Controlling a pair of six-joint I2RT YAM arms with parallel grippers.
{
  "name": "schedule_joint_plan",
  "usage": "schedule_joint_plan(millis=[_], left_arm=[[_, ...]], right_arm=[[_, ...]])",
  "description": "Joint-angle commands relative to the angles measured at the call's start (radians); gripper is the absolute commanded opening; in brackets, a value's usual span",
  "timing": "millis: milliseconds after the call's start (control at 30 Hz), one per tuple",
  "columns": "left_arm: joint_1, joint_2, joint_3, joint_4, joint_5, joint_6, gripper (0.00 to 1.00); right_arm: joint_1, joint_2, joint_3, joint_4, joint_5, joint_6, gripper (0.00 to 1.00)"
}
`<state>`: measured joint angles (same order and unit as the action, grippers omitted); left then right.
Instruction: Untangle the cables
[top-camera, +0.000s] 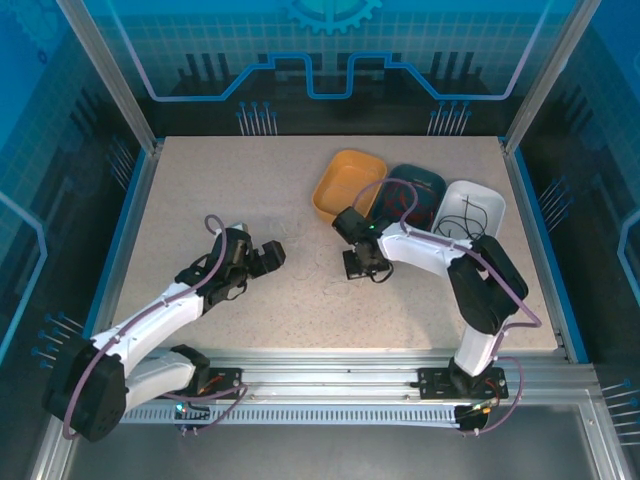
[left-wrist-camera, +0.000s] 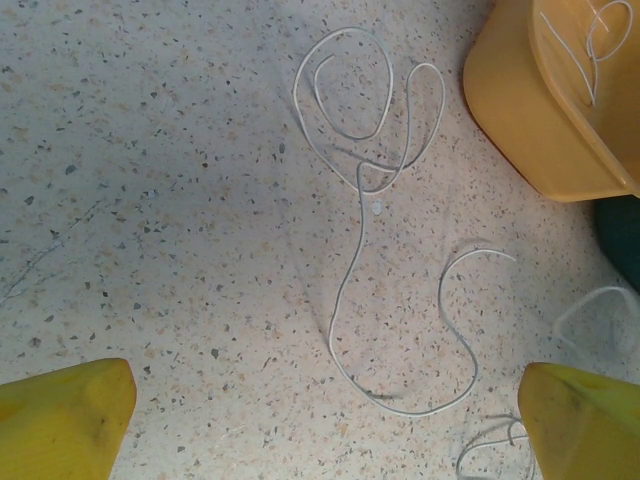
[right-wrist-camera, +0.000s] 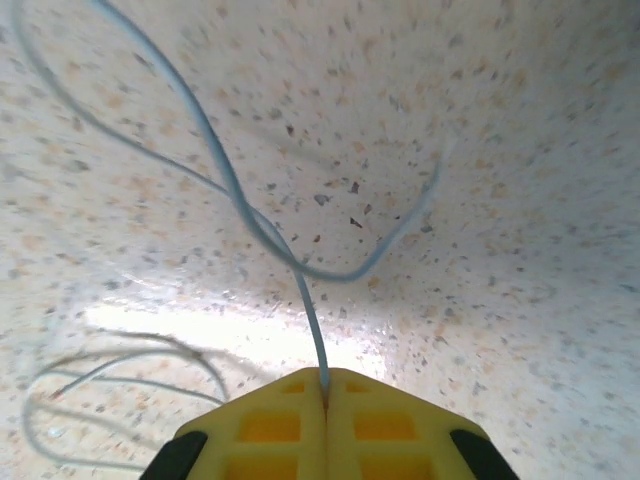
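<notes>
A white cable (left-wrist-camera: 360, 190) lies in loose loops on the speckled table in the left wrist view, with another strand (left-wrist-camera: 490, 440) at the lower right. My left gripper (left-wrist-camera: 325, 430) hovers over it, open, its yellow fingertips (left-wrist-camera: 65, 420) wide apart with nothing between them. My right gripper (right-wrist-camera: 325, 378) is down at the table, shut on a white cable (right-wrist-camera: 240, 200) that rises from the pinched jaws and curves away. More white loops (right-wrist-camera: 120, 380) lie to its left. From above, the left gripper (top-camera: 265, 257) and right gripper (top-camera: 358, 268) face each other mid-table.
Three bins stand at the back right: an orange bin (top-camera: 349, 185) holding a white wire (left-wrist-camera: 590, 40), a dark teal bin (top-camera: 415, 190), and a white bin (top-camera: 478, 198) holding a black wire (top-camera: 468, 222). Blue frame walls surround the table (top-camera: 220, 200).
</notes>
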<state>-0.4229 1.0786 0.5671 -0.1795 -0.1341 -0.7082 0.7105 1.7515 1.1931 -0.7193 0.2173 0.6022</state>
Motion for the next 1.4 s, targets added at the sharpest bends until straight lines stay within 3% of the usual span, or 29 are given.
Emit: schedule_joint_plan(millis=[0, 700, 1033, 1367], left_arm=[[0.001, -0.016, -0.013, -0.019, -0.001, 0.0, 0.99], [0.001, -0.016, 0.01, -0.036, 0.003, 0.015, 0.99], [0.001, -0.02, -0.008, -0.023, 0.026, 0.001, 0.99], [0.001, -0.021, 0.01, -0.054, 0.026, 0.002, 0.99]], right_arm=[[0.037, -0.072, 0.055, -0.088, 0.1, 0.004, 0.0], [0.047, -0.233, 0.146, -0.039, 0.114, -0.031, 0.0], [-0.042, -0.143, 0.347, -0.034, 0.094, -0.149, 0.0], [-0.16, 0.068, 0.597, -0.035, 0.073, -0.215, 0.0]])
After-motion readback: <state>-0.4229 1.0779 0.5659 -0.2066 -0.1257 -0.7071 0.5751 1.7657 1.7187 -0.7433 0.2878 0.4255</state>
